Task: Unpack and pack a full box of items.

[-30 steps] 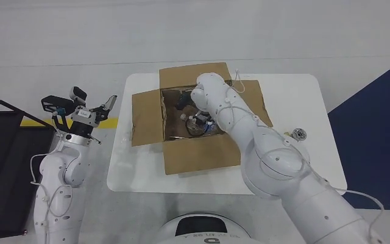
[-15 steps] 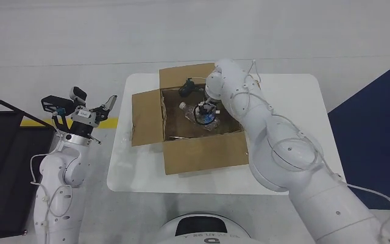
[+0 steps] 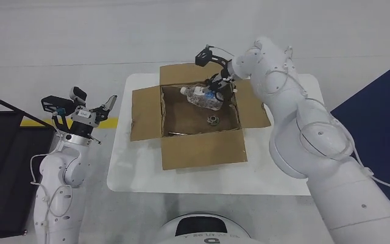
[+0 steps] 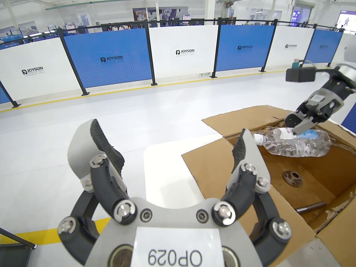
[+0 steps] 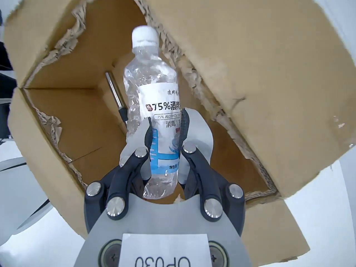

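Clear bottle (image 3: 200, 96) held over the open cardboard box (image 3: 201, 154) on the white bench (image 3: 286, 158).
The right gripper (image 5: 165, 123) has its fingers pinching the bottle's labelled middle. The left gripper (image 4: 169, 130), fingers spread, hangs beside the bench over pale floor (image 4: 139, 118), with blue-and-white fence panels (image 4: 111, 59) beyond.

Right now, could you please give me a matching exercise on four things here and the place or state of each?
Things:
1. bottle
2. flange
3. rod
4. left claw

Place or state:
A. open and empty
B. middle of the box floor
C. gripped by the right claw
D. box floor, near a wall

Pairs: 1-C, 2-B, 3-D, 4-A
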### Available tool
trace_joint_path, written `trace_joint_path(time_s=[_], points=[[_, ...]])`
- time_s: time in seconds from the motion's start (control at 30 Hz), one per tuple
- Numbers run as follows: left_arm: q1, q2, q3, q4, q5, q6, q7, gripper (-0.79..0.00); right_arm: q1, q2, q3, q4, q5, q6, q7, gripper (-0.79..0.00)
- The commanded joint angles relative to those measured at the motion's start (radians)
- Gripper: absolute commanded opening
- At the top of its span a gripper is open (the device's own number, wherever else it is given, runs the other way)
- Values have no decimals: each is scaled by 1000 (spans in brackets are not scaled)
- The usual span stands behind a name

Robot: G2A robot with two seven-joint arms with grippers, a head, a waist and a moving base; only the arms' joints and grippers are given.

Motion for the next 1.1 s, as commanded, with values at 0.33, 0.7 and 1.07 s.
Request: trace_joint_path(time_s=[0.33, 0.7, 1.07], points=[[0, 0, 0, 0, 0, 0, 0, 0, 0, 45, -1, 0, -10, -34, -34, -785], [0, 0, 0, 0, 0, 0, 0, 0, -135, 6, -84, -476, -199, 742, 466, 0], [0, 0, 0, 0, 0, 0, 0, 0, -267, 150, -15, -782, -312, 988, 563, 0]])
